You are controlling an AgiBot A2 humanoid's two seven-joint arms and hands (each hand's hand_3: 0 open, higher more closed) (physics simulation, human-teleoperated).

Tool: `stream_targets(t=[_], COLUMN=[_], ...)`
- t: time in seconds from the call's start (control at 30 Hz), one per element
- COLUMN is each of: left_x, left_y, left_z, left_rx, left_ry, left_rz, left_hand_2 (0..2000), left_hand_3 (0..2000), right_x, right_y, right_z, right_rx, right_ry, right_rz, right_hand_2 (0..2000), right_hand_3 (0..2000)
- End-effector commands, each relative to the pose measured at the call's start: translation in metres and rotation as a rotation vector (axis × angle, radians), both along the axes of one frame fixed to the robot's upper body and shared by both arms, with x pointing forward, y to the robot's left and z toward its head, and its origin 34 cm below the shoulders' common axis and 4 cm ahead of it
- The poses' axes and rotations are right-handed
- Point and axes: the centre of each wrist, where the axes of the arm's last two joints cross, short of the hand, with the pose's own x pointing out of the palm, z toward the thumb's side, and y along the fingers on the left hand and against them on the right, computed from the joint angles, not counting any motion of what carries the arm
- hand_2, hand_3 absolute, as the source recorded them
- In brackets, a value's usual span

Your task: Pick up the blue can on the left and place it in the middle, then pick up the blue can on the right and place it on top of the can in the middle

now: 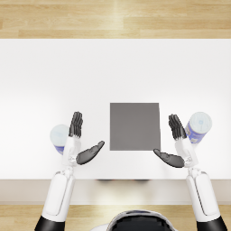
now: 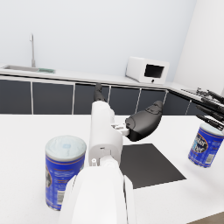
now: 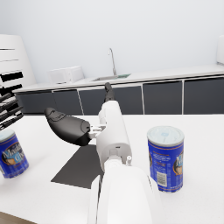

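A blue can [image 1: 59,136] with a pale lid stands upright on the white table, just outside my left hand [image 1: 80,140], which is open and holds nothing. The left wrist view shows that same left can [image 2: 64,171] beside the forearm, apart from the hand [image 2: 138,122]. A second blue can [image 1: 198,127] stands at the right, close beside my open right hand [image 1: 176,143]. In the right wrist view this right can [image 3: 165,158] stands beside the forearm, and the right hand [image 3: 70,127] is empty. A dark grey square mat [image 1: 135,126] lies between the hands.
The white table [image 1: 113,72] stretches far back behind the mat; its front edge runs just below my hands. A wooden floor [image 1: 113,18] shows beyond. The wrist views show a kitchen counter with a sink [image 2: 26,68] and a microwave [image 2: 147,70] in the background.
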Motion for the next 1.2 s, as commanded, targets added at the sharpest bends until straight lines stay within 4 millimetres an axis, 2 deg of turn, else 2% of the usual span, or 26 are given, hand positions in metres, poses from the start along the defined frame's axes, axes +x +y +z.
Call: stream_targets(t=[0.03, 0.67, 0.7, 0.77, 0.87, 1.0, 1.13, 1.2], left_x=[0.000, 0.000, 0.001, -0.002, -0.005, -0.012, -0.018, -0.019], left_y=[0.000, 0.000, -0.006, 0.003, 0.019, 0.046, 0.070, 0.075], left_z=[0.000, 0.000, -0.006, 0.008, 0.021, 0.044, 0.047, 0.039], left_rx=[0.000, 0.000, 0.007, -0.012, -0.030, 0.118, 0.272, 0.321], left_ry=[0.000, 0.000, 0.024, -0.090, -0.184, -0.328, -0.361, -0.334], left_rz=[0.000, 0.000, -0.021, -0.023, 0.017, 0.181, 0.351, 0.389], left_hand_2=[0, 0, 0, 0, 0, 0, 0, 0], left_hand_3=[0, 0, 0, 0, 0, 0, 0, 0], right_x=[0.000, 0.000, 0.001, 0.000, -0.004, -0.008, -0.009, -0.007], right_y=[0.000, 0.000, 0.006, 0.003, -0.008, -0.033, -0.060, -0.067], right_z=[0.000, 0.000, -0.006, 0.019, 0.037, 0.057, 0.064, 0.061], right_rx=[0.000, 0.000, -0.007, 0.064, 0.113, -0.009, -0.157, -0.203], right_ry=[0.000, 0.000, 0.024, -0.106, -0.204, -0.349, -0.415, -0.407], right_rz=[0.000, 0.000, 0.021, -0.048, -0.125, -0.308, -0.497, -0.548], right_hand_2=[0, 0, 0, 0, 0, 0, 0, 0], right_hand_3=[0, 0, 0, 0, 0, 0, 0, 0])
